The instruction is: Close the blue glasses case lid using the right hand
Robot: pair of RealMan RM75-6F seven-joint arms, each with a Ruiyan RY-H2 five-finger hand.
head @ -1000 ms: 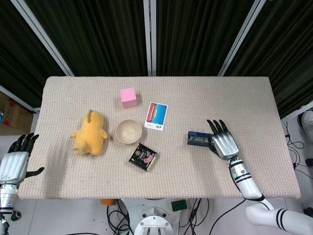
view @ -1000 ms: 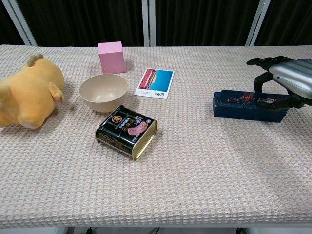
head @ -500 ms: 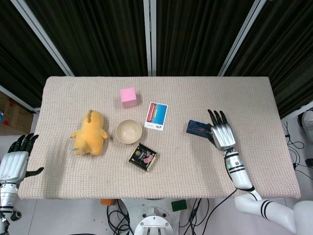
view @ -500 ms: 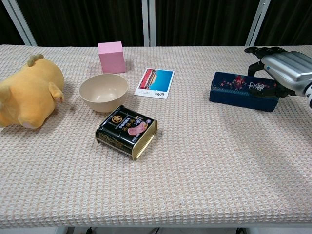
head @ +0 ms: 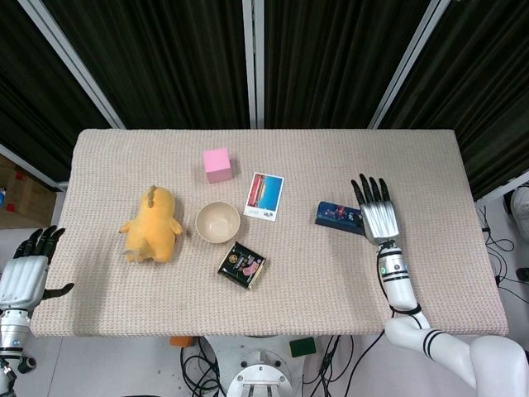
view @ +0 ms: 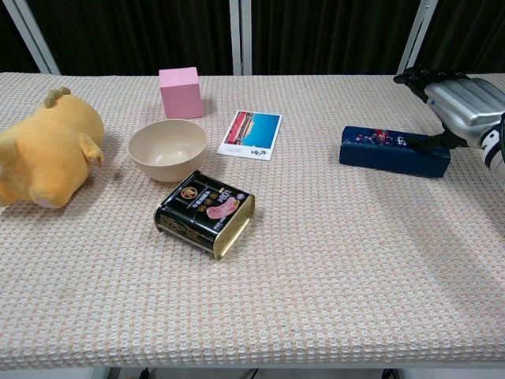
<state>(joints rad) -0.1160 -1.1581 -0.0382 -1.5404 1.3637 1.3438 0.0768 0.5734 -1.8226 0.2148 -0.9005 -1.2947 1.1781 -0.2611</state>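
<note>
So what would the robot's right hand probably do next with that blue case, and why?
Probably lift away. The blue glasses case lies flat with its lid looking closed, and the right hand, fingers apart, sits at its end, its thumb apparently touching the case, holding nothing. The task seems done.

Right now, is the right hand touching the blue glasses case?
Touching. In the chest view the right hand has its thumb tip resting on the right end of the blue glasses case, while the other fingers are spread above and behind it.
</note>
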